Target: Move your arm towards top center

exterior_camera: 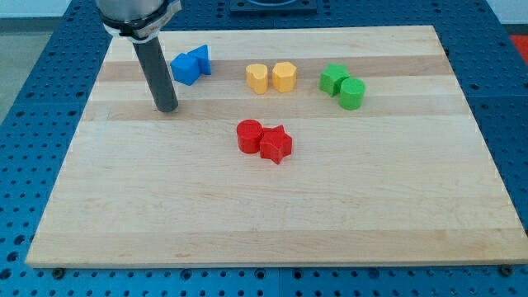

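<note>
My tip [167,108], a bare rod with no hand to open or close, rests on the pale wooden counter [264,214] just left of and below the two blue plastic blocks [190,64], so most of the rightward run to top center, behind the two yellow plastic blocks [271,77], looks undone.

The arm [136,16] gets chopped off by the frame's top edge at about 11 o'clock, so only its lowest bit shows. The two blue blocks [190,64] are bunched up, but their shapes are clear: a cube and a triangular prism.
</note>
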{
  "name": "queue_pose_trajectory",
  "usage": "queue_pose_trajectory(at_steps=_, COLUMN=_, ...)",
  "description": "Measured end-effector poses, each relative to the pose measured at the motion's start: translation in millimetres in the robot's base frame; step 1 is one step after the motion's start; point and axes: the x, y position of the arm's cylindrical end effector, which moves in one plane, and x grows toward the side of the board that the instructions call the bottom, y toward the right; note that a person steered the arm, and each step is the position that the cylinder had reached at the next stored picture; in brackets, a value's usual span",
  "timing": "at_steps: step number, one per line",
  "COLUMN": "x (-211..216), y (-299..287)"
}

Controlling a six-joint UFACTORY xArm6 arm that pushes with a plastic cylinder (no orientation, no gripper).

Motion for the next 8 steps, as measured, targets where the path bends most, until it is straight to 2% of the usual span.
queue_pose_trajectory(at_steps=6, x=0, y=0)
queue_pose_trajectory(at_steps=8, x=-20, y=21)
